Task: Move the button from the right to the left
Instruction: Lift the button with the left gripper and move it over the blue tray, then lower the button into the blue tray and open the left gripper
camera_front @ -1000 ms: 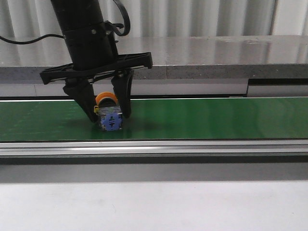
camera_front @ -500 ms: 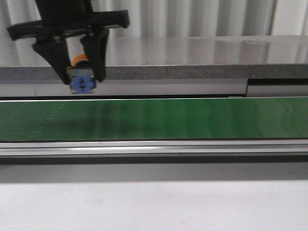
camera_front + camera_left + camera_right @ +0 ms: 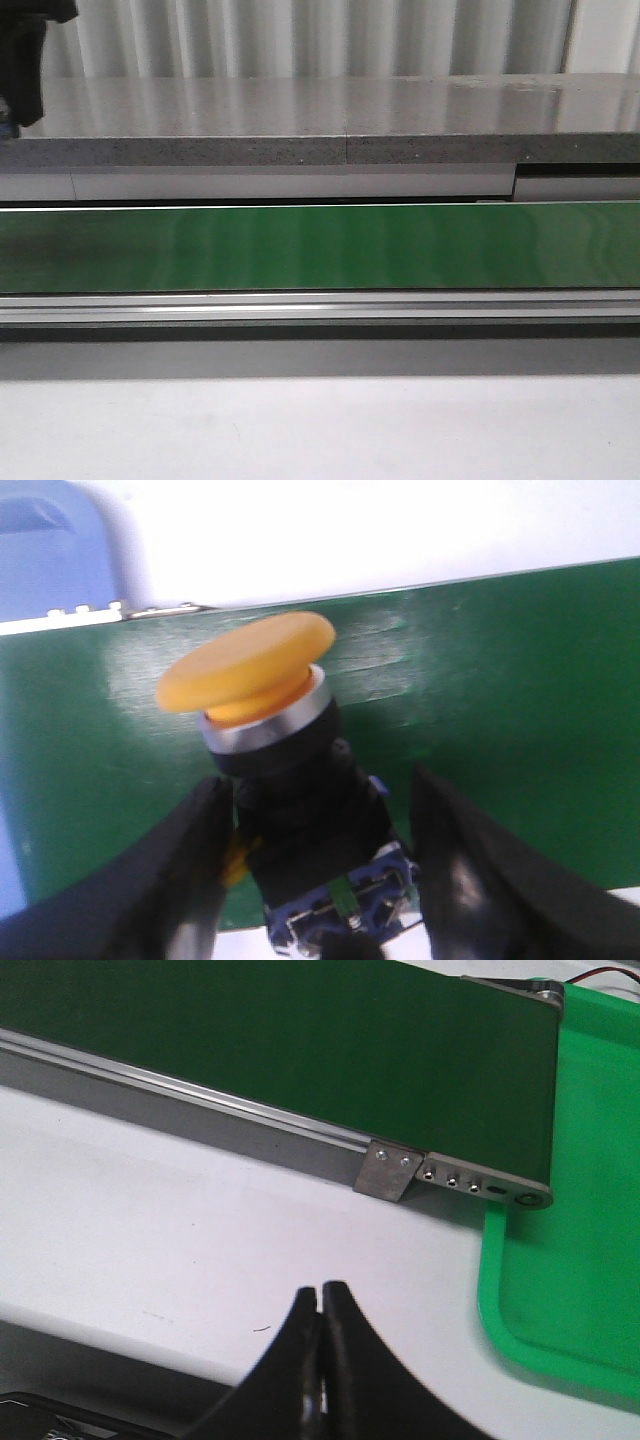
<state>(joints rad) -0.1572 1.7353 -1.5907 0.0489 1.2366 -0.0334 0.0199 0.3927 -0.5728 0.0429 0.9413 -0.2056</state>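
The button (image 3: 270, 740) has a yellow-orange mushroom head, a black body and a blue and clear contact block. My left gripper (image 3: 318, 855) is shut on its black body and holds it in the air above the green belt (image 3: 500, 700). In the front view only a dark edge of the left gripper (image 3: 22, 60) shows at the top left corner, and the button is almost out of that view. My right gripper (image 3: 321, 1295) is shut and empty over the white table (image 3: 150, 1230), near the end of the belt (image 3: 300, 1040).
A bright green tray (image 3: 580, 1220) lies past the belt's end in the right wrist view. A blue bin (image 3: 50, 550) shows beyond the belt in the left wrist view. A grey ledge (image 3: 350, 120) runs behind the belt (image 3: 350, 245).
My left gripper has lifted the button off the belt and carried it up and to the left, almost out of the front view.
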